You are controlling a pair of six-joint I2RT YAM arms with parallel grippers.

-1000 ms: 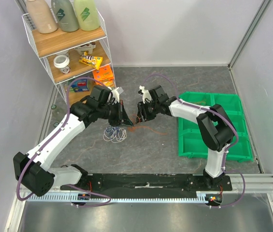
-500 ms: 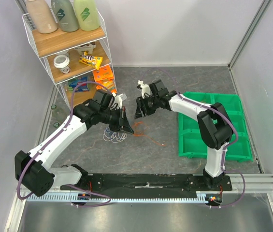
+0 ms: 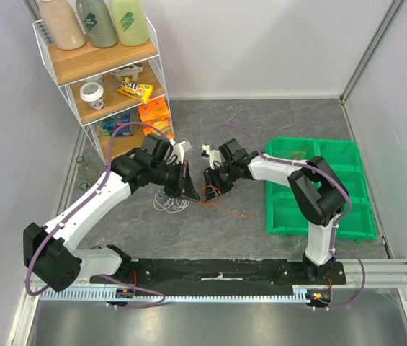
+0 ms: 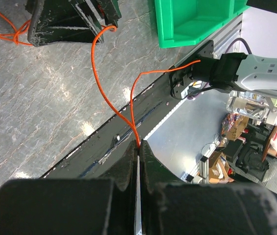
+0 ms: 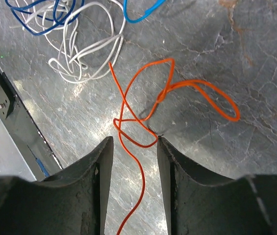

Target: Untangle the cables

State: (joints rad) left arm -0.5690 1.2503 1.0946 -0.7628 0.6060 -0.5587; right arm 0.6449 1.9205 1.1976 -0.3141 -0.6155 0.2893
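Observation:
The cables lie on the grey table. A thin orange cable (image 5: 143, 110) forms knotted loops, and its tail trails toward the green bin (image 3: 226, 210). White wires (image 5: 87, 54) and blue wires (image 5: 42, 22) lie in a small pile (image 3: 170, 202) under the left arm. My left gripper (image 4: 138, 144) is shut on the orange cable (image 4: 97, 58), which rises from its tips as two strands. My right gripper (image 5: 135, 142) is open, low over the table, with an orange strand running between its fingers. In the top view the left gripper (image 3: 192, 192) and the right gripper (image 3: 211, 189) nearly meet.
A green divided bin (image 3: 333, 209) sits at the right of the table. A wire shelf (image 3: 102, 79) with bottles and boxes stands at the back left. The black base rail (image 3: 217, 272) runs along the near edge.
My right gripper has moved nearer and down onto the orange loops, beside the left gripper. My left gripper has shifted slightly nearer, still holding the orange cable.

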